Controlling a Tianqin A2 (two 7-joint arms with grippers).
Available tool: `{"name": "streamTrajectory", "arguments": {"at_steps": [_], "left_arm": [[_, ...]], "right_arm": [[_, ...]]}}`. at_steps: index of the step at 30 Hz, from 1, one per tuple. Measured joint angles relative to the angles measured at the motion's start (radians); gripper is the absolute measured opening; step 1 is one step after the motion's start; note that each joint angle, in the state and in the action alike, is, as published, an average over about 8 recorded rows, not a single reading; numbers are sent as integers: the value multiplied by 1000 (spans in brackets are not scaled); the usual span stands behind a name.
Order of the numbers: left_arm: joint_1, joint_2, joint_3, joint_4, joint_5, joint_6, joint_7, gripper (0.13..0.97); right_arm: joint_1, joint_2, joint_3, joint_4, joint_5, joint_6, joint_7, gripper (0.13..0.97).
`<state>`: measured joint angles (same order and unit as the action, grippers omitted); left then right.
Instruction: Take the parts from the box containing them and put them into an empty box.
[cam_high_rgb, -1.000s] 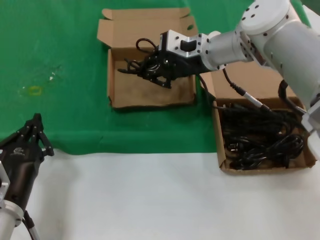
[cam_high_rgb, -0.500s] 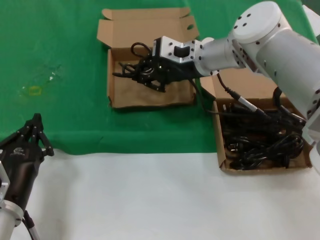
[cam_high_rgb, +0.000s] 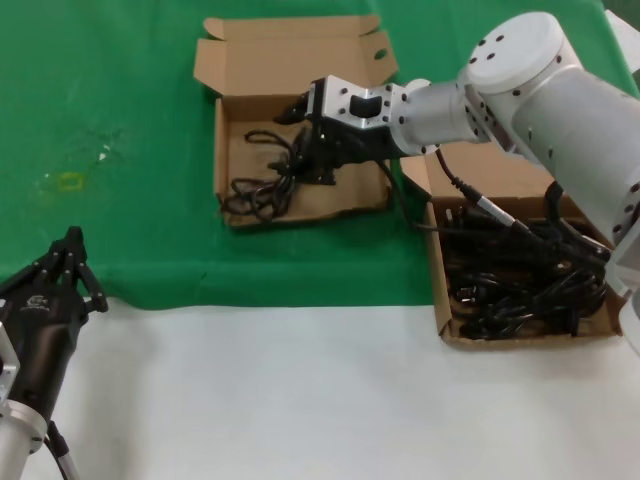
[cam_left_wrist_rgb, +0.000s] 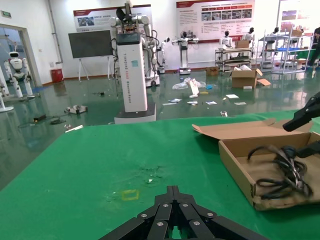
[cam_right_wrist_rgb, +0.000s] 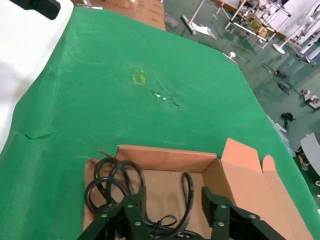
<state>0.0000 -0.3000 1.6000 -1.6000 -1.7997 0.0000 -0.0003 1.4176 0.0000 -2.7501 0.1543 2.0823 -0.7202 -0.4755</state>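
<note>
My right gripper (cam_high_rgb: 305, 145) hangs open over the empty box (cam_high_rgb: 222, 160), the one at the back with a narrow creased lid strip. A black coiled cable (cam_high_rgb: 262, 190) lies in that box's front left corner, partly under the open fingers. In the right wrist view the gripper (cam_right_wrist_rgb: 172, 195) is partly open above the cable (cam_right_wrist_rgb: 107, 185) and the box (cam_right_wrist_rgb: 165, 157). The box containing the parts (cam_high_rgb: 438, 300) stands at the right, full of black cables (cam_high_rgb: 520, 285). My left gripper (cam_high_rgb: 72, 250) is parked shut at the front left, and shows shut in the left wrist view (cam_left_wrist_rgb: 173, 191).
Both boxes stand on a green cloth (cam_high_rgb: 120, 100) with a small yellow mark (cam_high_rgb: 68, 181). A white surface (cam_high_rgb: 300, 400) covers the front. A cable runs from the right arm over the full box (cam_high_rgb: 480, 205).
The right gripper has opened and let go of the cable bundle. The cable has dropped from the fingers into the front left of the back box.
</note>
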Motion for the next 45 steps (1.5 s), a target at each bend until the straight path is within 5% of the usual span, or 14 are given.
{"name": "streamTrajectory", "arguments": {"at_steps": [4, 21, 28, 37, 45], "left_arm": [[0, 0, 0, 0, 0, 0, 0, 144], [0, 0, 0, 0, 0, 0, 0, 182], [0, 0, 0, 0, 0, 0, 0, 203], [0, 0, 0, 0, 0, 0, 0, 332], [0, 0, 0, 0, 0, 0, 0, 533]], "right_arm": [[0, 0, 0, -2, 4, 2, -4, 376], [-6, 1, 5, 5, 3, 5, -2, 755], [-77, 16, 62, 77, -11, 41, 22, 807], [-234, 50, 190, 237, -43, 121, 75, 918], [-385, 81, 312, 391, -74, 197, 126, 961]]}}
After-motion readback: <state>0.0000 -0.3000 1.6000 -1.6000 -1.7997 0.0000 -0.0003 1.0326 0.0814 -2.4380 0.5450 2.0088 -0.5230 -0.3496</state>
